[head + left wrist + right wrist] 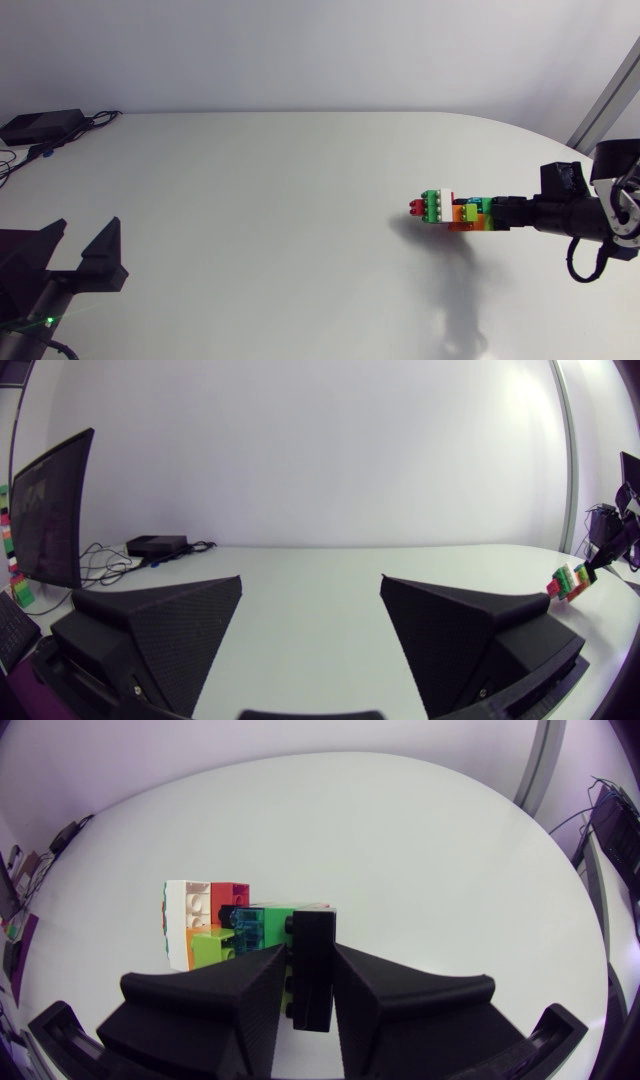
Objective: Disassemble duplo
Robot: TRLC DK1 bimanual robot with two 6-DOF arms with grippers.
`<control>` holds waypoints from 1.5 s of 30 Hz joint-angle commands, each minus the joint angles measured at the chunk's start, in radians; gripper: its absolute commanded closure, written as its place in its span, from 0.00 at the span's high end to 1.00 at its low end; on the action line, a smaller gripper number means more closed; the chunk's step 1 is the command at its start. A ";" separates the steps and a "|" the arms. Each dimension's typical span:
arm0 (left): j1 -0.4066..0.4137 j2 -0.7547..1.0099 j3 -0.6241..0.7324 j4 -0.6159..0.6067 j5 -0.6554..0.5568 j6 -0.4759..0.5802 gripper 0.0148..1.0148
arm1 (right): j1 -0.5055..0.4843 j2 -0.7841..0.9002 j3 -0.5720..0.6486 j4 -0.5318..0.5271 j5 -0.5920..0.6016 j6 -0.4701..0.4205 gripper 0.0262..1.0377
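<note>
At the desk's (250,190) near left corner the left fingers (103,255) are spread wide with nothing between them, well apart from the work. The duplo stack (448,208) is far over on the right side, gripped at one end by the right fingers (510,212). Judging by the shadow thrown below it, it hangs clear of the desk rather than resting on it. Its long axis runs across the desk, in line with the right arm, and the free end with the red and green bricks points toward the left arm. The right arm already has it. Any pull-apart would turn on the left fingers crossing most of the desk and closing on that free end, straight along the axis.

In the left wrist view, the open left fingers (165,625) frame bare desk, and the duplo stack (570,580) is only a small coloured speck far ahead and off to the side. The right wrist view gives the grip. The right fingers (215,1005) are pressed from both sides on a narrow black piece (312,970) at the near end. The white, red, orange, green and teal bricks of the duplo stack (215,920) lie ahead of the tips and off to one side.
</note>
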 commanded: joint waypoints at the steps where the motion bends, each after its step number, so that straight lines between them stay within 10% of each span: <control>1: 0.007 -0.021 -0.021 0.012 -0.069 0.130 0.94 | 0.024 -0.075 0.065 -0.065 -0.057 -0.017 0.14; 10: -0.021 -0.024 -0.021 0.003 -0.017 0.410 0.88 | 0.235 -0.164 0.168 -0.434 -0.124 -0.006 0.19; 20: -0.025 0.275 0.360 -0.314 0.385 0.328 0.89 | 0.436 -0.233 0.329 -0.571 -0.166 0.031 0.19; 31: -0.030 0.808 0.591 -0.296 0.886 0.054 0.89 | 0.694 -0.090 0.435 -0.417 -0.166 0.072 0.18; 45: -0.028 0.855 0.518 -0.185 1.176 -0.077 0.88 | 0.915 -0.037 0.396 -0.146 -0.134 0.072 0.19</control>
